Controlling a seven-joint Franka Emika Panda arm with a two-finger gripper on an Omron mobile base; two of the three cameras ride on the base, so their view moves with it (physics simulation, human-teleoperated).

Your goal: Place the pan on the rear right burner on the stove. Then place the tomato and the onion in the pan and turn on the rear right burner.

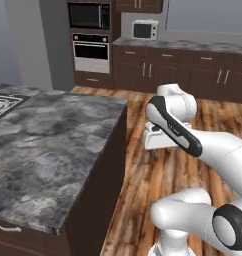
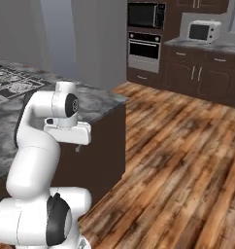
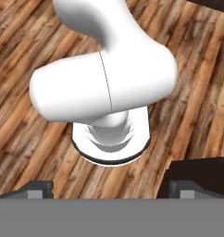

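A corner of the stove (image 1: 3,105) with its black grates shows at the far left of the grey island counter, and again at the left edge of the right base view (image 2: 15,80). I cannot tell its burners apart from here. The pan, the tomato and the onion are out of view. My gripper (image 1: 154,142) (image 2: 71,143) hangs beside the island's right end, off the counter, pointing down at the wood floor. In the hand view my gripper (image 3: 111,187) is open, its fingertips (image 3: 40,189) wide apart with nothing between them.
The marble island counter (image 1: 48,150) fills the left; its dark end wall (image 2: 105,146) stands close to the arm. Wood floor (image 2: 177,155) stretches to the right. Dark cabinets, a wall oven (image 1: 91,52) and a white microwave (image 1: 145,30) line the back wall.
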